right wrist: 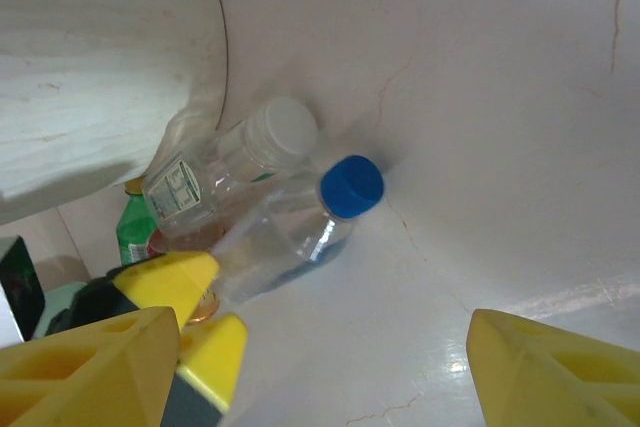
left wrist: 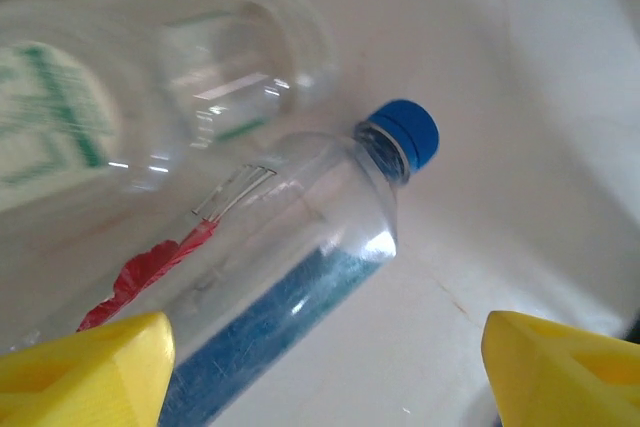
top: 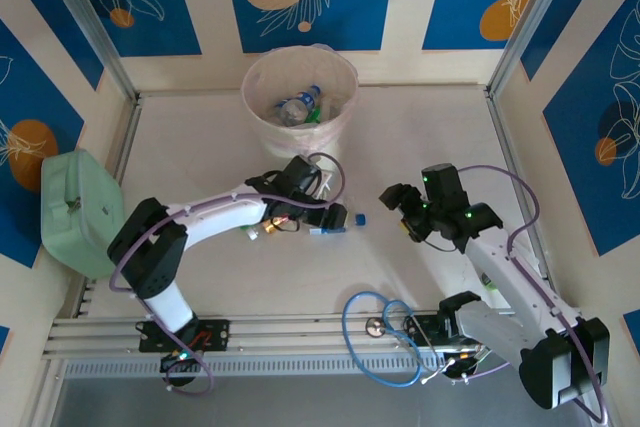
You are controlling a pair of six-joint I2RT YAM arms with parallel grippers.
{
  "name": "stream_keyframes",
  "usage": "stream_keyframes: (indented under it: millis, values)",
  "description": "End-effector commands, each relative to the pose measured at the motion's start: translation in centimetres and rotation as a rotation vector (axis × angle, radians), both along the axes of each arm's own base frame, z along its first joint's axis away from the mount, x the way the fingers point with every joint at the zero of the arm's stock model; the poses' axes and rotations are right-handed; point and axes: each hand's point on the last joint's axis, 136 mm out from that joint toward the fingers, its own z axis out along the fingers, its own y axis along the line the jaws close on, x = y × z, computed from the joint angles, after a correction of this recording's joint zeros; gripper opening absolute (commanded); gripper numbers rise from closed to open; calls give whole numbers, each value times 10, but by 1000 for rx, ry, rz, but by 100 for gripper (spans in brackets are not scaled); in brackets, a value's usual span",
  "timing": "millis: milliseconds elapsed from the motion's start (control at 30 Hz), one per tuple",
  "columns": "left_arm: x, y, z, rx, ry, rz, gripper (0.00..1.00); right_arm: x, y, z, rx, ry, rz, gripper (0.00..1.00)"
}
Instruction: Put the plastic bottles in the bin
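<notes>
A clear plastic bottle with a blue cap point(left wrist: 300, 257) lies on the table, its blue-labelled body running down beside the left fingertip point(left wrist: 90, 367) of my left gripper point(left wrist: 330, 372). That gripper is open, with bare table in most of the gap. Another clear bottle point(left wrist: 210, 77) with a green-and-white label lies just behind it. From above, my left gripper point(top: 325, 215) is low over the bottles in front of the bin point(top: 300, 97). My right gripper point(top: 393, 205) is open, just right of the blue cap point(top: 360, 218). It faces the blue-capped bottle point(right wrist: 300, 222), a white-capped one point(right wrist: 250, 152) and a green one point(right wrist: 135, 227).
The bin holds several bottles point(top: 297, 107) and stands at the back middle; its base point(right wrist: 100, 57) is close behind the bottle group. A mint-green case point(top: 75, 212) sits at the left edge. Blue cable loops point(top: 385, 332) lie by the arm bases. Walls enclose the table.
</notes>
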Motion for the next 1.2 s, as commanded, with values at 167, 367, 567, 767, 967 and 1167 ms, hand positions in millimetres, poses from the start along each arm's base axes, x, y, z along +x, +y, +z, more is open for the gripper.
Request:
stream_keyframes:
  millis: [167, 367, 567, 767, 967, 1167]
  values:
    - [-48, -27, 13, -36, 78, -193, 80, -8, -13, 0, -6, 4, -7, 77]
    - [-18, -3, 21, 174, -133, -230, 84, -9, -19, 3, 0, -2, -17, 76]
    - [6, 16, -2, 355, -278, -275, 88, -9, -22, 3, 10, -2, -28, 77]
    - [6, 7, -21, 361, -260, -330, 89, -11, -26, 9, 6, -6, -33, 77]
    - [-8, -4, -38, 344, -171, -413, 89, -12, -31, 12, 10, -12, -45, 77]
    - [-33, -10, -52, 375, -135, -491, 84, -10, -36, 16, 16, -21, -55, 77]
